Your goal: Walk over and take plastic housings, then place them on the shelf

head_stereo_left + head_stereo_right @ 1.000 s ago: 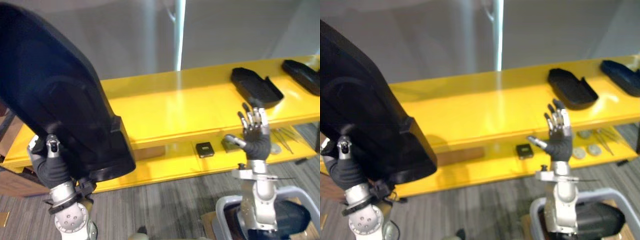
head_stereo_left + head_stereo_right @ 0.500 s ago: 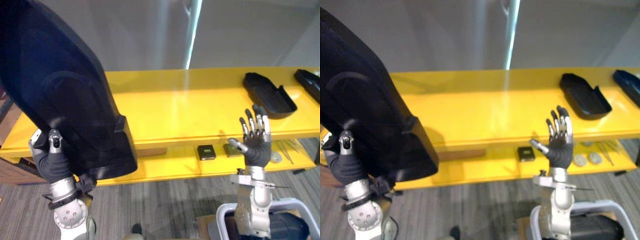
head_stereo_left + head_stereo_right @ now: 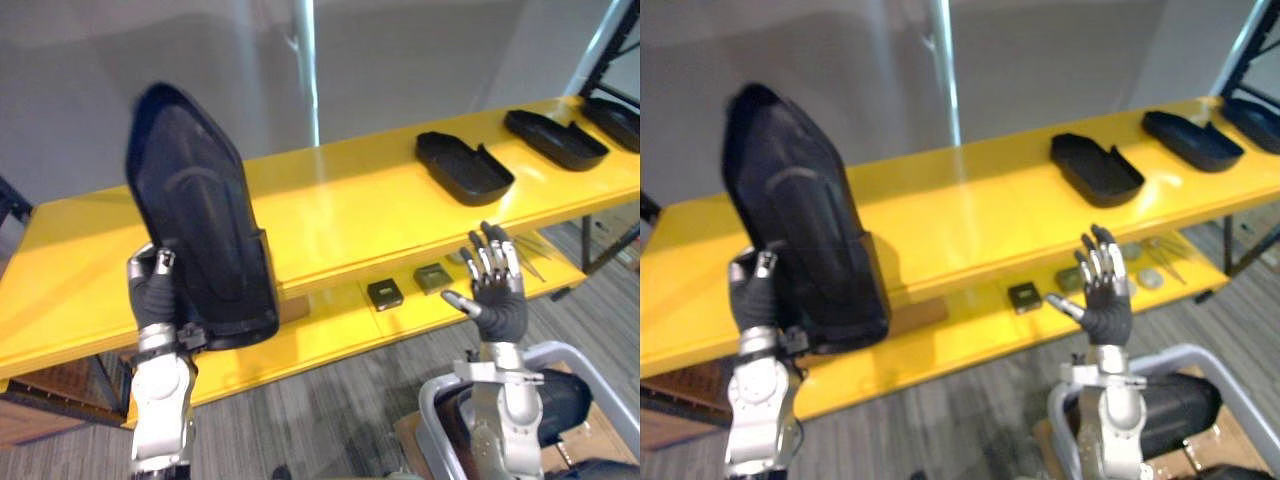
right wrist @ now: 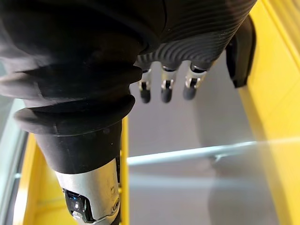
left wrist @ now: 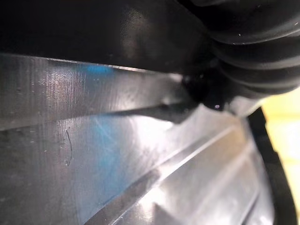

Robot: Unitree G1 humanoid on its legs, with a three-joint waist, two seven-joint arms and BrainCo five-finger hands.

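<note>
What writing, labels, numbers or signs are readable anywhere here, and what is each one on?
No text can be read.
On the large black plastic housing held by the left hand: no print visible.
On the flat black housings lying on the yellow shelf: no marks visible.
On the small dark square blocks on the lower level: too small to tell.

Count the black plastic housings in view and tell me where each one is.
4. One held housing stands upright in the left hand; three lie on the top shelf: near housing, middle housing, far housing, cut off. Others may be hidden.
</note>
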